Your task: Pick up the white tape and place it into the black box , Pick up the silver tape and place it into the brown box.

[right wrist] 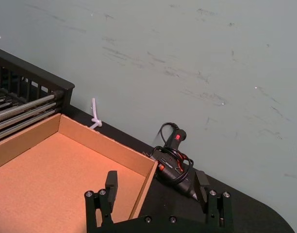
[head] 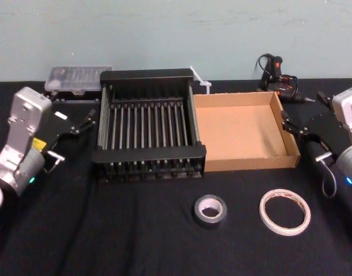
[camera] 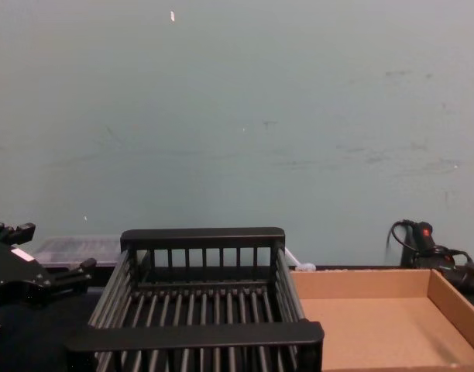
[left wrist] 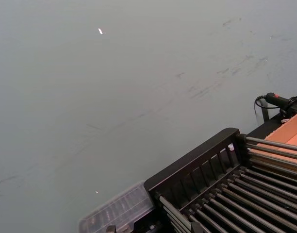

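Black-fingered left gripper (head: 91,119) and right gripper (head: 293,120) hover spread wide.

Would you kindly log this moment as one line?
white tape, silver tape: on table | left gripper, right gripper: open, empty

The flat white tape roll (head: 284,212) and dull-silver tape roll (head: 210,210) both lie flat just in front of the tan cardboard tray (head: 243,131), which touches the black slatted basket (head: 148,125).

clear plastic case (head: 77,78) seen at counter's (head: 136,230) far left edge | black glue gun (head: 275,72) with coiled cord lies far right | white plastic piece (head: 200,83) | pale green wall (head: 176,31)
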Motion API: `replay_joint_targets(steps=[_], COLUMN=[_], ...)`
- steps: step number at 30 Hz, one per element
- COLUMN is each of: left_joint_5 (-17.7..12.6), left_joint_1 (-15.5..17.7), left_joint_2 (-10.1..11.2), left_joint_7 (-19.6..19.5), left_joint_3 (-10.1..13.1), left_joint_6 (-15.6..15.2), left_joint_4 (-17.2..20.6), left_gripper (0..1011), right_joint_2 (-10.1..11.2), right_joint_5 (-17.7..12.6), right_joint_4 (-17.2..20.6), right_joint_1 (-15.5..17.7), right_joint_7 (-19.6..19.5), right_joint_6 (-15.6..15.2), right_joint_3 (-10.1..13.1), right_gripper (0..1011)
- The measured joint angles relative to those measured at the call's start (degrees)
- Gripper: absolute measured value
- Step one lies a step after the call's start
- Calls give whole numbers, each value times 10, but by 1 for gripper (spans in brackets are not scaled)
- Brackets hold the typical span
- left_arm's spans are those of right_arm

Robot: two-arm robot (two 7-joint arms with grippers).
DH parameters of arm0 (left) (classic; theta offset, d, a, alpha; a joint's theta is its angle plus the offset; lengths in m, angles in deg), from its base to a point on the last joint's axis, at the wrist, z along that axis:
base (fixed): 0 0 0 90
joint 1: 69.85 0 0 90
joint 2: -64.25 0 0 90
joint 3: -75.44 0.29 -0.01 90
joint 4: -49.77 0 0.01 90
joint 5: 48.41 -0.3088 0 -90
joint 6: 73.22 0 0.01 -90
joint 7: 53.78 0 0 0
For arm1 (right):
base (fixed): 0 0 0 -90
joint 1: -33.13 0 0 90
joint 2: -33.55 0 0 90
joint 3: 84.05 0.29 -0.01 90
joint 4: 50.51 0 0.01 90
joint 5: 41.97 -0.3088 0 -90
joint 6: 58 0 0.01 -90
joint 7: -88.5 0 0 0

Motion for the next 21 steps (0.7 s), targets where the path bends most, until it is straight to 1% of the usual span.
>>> replay_joint_targets(steps=[21], left_joint_5=[0], left_joint_1=[0], left_joint_2=[0], left_joint_7=[0], left_joint_3=[0], left_joint_6=[0], left_joint_4=[0], left_gripper=[1002], right_joint_2=[0], right_joint_5=[0], right_joint_4=[0], right_joint_1=[0], right_joint_7=[0], right_joint_6=[0], right_joint_3=[0], right_gripper=[1002])
